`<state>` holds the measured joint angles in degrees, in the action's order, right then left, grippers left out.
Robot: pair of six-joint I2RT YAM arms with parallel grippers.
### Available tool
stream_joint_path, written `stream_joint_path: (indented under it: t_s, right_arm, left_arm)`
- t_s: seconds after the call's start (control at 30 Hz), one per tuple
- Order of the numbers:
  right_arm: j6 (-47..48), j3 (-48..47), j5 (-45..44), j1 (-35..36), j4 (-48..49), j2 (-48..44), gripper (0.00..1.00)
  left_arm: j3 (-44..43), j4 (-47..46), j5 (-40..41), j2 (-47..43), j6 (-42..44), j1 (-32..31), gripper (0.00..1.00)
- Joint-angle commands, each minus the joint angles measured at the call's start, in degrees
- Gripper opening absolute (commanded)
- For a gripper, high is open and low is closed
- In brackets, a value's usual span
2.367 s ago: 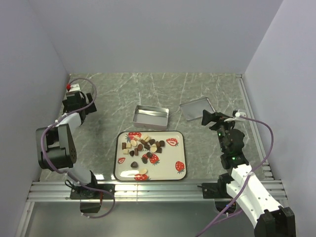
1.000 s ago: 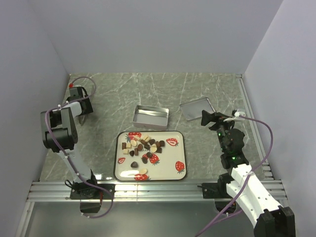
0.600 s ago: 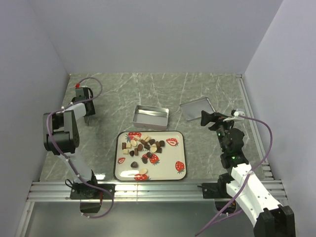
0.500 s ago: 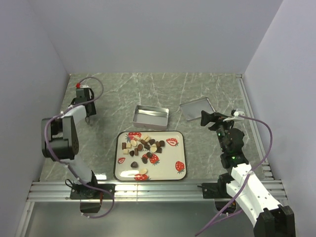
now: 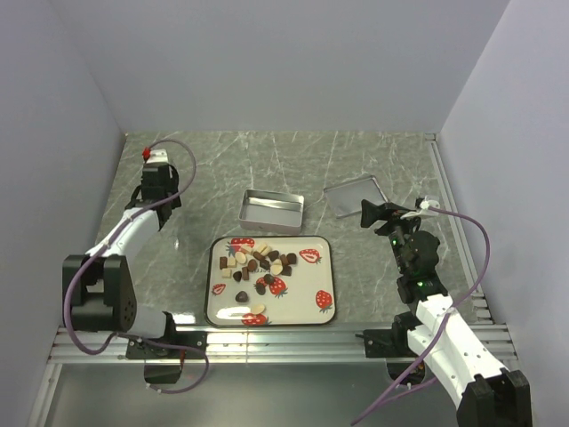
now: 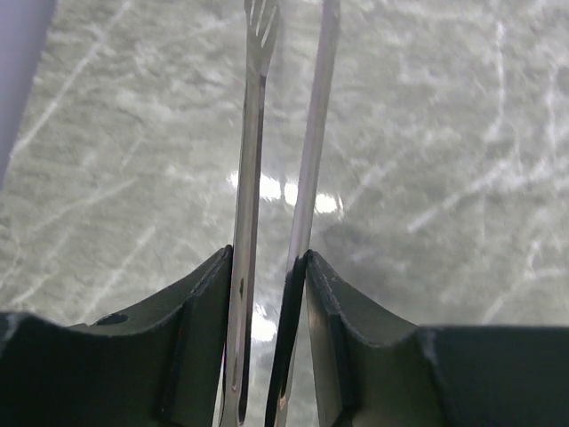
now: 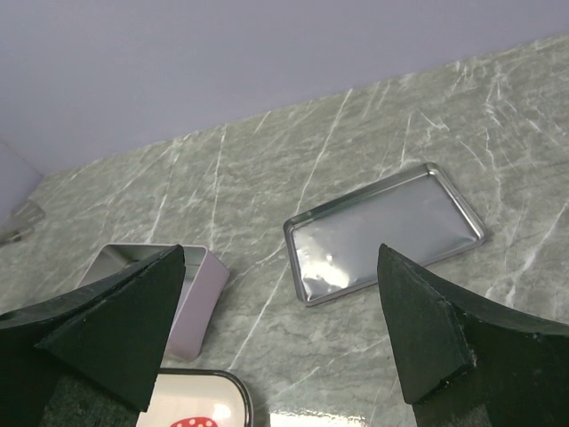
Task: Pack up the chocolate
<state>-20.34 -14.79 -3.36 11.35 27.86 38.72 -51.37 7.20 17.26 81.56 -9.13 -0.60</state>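
Note:
The chocolate [image 5: 258, 260], small dark brown, light brown and cream pieces, lies scattered on the left half of a strawberry-print tray [image 5: 316, 277]. At the far left of the table my left gripper [image 5: 165, 196] is shut on a pair of thin metal tongs [image 6: 253, 133]. In the left wrist view the two blades run up between the jaws [image 6: 268, 262], one ending in a forked tip above the marble. My right gripper [image 5: 372, 213] hovers open right of the tray, nothing between its fingers [image 7: 280, 267].
An open silver tin box [image 5: 272, 212] stands just behind the tray, and its flat lid [image 5: 354, 196] lies to the right of it. Both also show in the right wrist view, the box [image 7: 191, 294] and the lid [image 7: 391, 227]. Walls close the left, back and right.
My left arm has swung out from the left wall a little rightward, and its jaws have narrowed onto the tongs. The right arm has not moved.

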Motion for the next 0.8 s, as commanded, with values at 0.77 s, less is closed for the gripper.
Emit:
stream_joint_path:
  t_s: [0.77]
  right_arm:
    - [-0.05,-3.67,1.60,-0.37,2.56,2.59,0.94]
  left_arm:
    - [13.58,5.01,8.76,-32.42,-11.26,-39.79,0.38]
